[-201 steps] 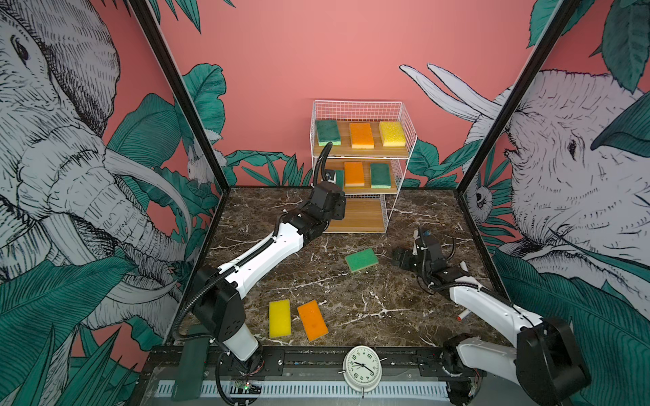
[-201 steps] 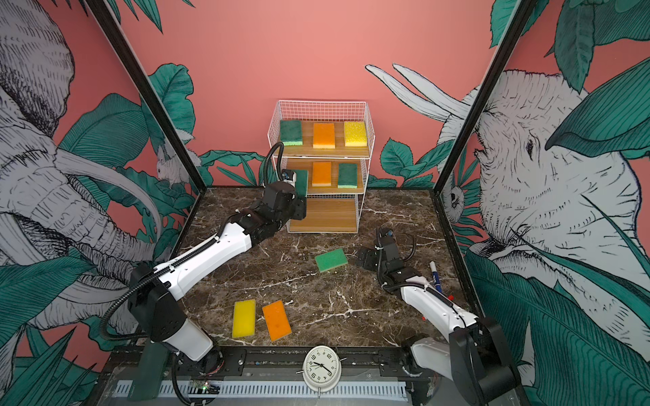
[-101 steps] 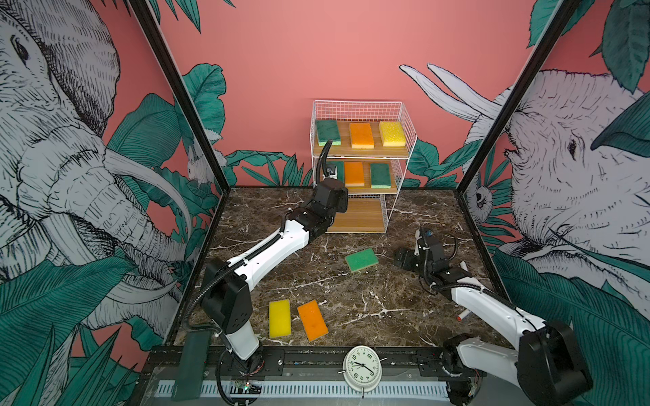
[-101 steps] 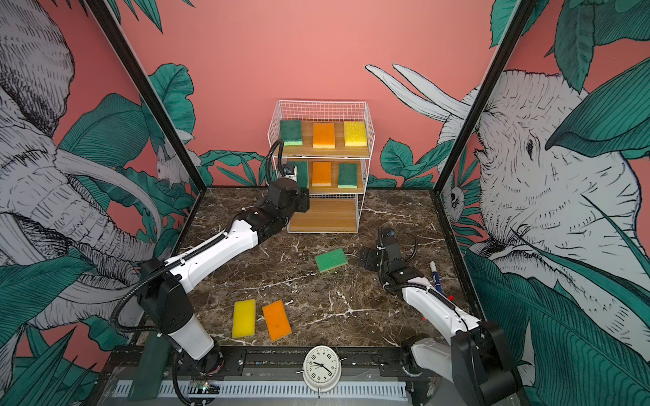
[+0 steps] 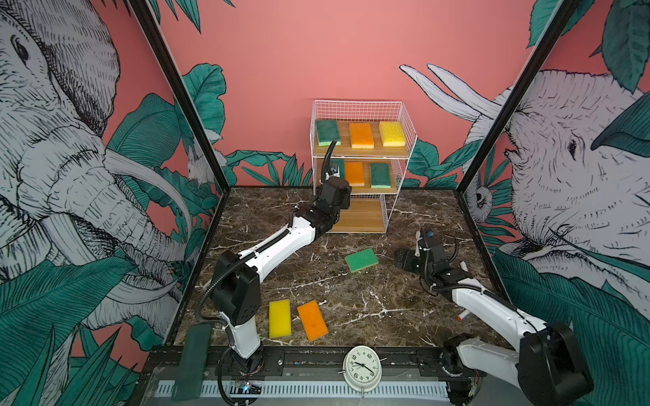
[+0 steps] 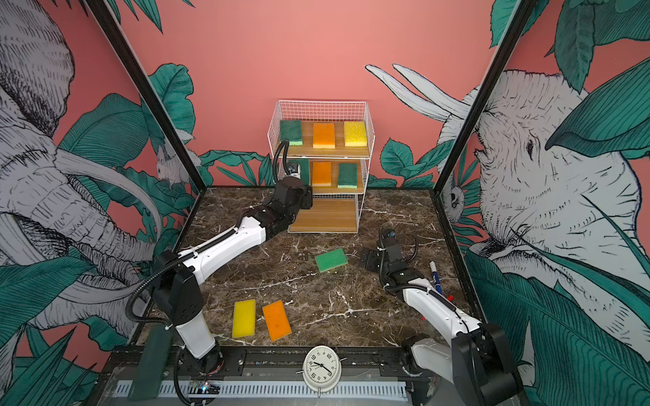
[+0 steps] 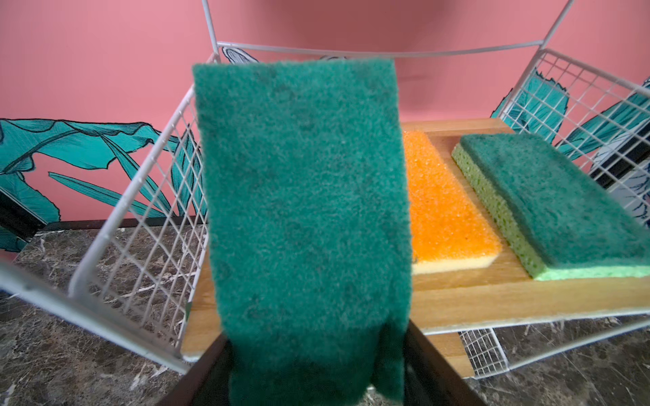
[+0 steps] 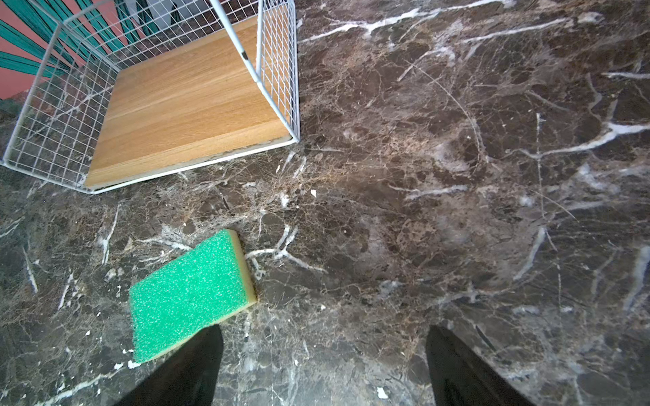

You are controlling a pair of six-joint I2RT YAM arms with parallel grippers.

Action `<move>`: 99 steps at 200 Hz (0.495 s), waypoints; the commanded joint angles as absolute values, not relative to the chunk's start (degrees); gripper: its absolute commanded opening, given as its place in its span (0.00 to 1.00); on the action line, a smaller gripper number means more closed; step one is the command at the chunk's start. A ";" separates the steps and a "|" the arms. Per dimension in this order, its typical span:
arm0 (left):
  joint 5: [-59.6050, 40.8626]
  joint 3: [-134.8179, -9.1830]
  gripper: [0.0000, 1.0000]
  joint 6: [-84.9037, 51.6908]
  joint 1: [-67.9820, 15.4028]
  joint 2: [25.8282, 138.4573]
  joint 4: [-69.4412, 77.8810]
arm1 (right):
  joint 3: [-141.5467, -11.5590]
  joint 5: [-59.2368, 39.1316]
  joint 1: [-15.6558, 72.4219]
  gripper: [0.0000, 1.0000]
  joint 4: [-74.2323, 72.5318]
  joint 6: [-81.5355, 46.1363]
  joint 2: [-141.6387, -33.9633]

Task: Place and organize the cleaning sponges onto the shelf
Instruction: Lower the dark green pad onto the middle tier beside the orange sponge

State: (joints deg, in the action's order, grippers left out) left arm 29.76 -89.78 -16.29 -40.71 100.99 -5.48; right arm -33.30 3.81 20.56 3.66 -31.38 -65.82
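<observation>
**Shelf** [image 5: 362,152]: white wire, three wooden boards, at 12 o'clock on the worktop [image 5: 387,316].

**Top board, 9 to 3 o'clock:** top green sponge [image 5: 328,132], top orange sponge [image 5: 361,135], top yellow sponge [image 5: 392,133].

**Middle board:** middle orange sponge [image 5: 354,173] at centre, middle green sponge [image 5: 380,175] at 3 o'clock.

**My left gripper** [image 7: 316,369]: clamped on the held green sponge [image 7: 302,197] at the board's 9 o'clock end, just beside the middle orange sponge. Whether it touches the board, I cannot tell.

**My right gripper** [image 8: 323,365]: jaws wide apart, holding nothing, low over the worktop at 3 o'clock.

**Loose on the worktop:** loose green sponge [image 5: 361,259], near my right gripper at its 9 o'clock. Loose yellow sponge [image 5: 279,318] and loose orange sponge [image 5: 312,320], side by side at 7 o'clock.
</observation>
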 commanded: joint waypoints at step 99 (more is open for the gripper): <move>35.17 -94.60 0.67 -14.94 -40.52 103.78 -5.88 | -32.25 3.19 19.93 0.93 1.06 -31.33 -64.68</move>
State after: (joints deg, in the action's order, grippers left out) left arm 33.47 -92.27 -15.35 -40.71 103.57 -5.04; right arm -33.04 3.55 20.18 3.22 -31.33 -65.82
